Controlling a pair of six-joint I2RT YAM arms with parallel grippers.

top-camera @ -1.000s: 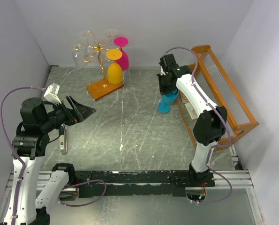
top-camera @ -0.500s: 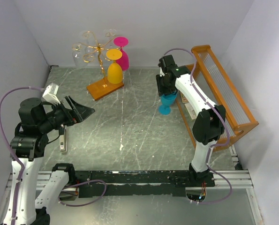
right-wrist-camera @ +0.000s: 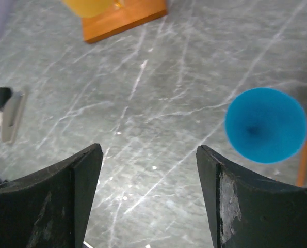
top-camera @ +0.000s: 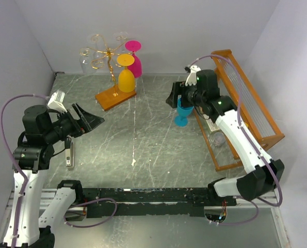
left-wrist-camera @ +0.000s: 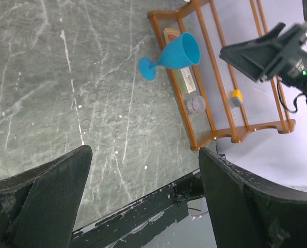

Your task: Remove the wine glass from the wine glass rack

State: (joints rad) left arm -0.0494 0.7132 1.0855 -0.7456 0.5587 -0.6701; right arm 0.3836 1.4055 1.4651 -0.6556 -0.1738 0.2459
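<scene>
The gold wire wine glass rack stands on its wooden base at the back left. From its arms hang a yellow wine glass, a pink one and clear ones. A blue wine glass stands upright on the table beside the orange frame; it also shows in both wrist views. My right gripper hovers open just above and left of it, holding nothing. My left gripper is open and empty over the left side of the table.
A larger orange wooden-framed rack with clear slats runs along the right wall, with a small jar on its floor. A small grey and black tool lies on the table under the left arm. Walls close in on three sides.
The right gripper has opened and let go of the blue glass, which now stands on the table; the arm has pulled up and swung right. The left arm has barely moved.
</scene>
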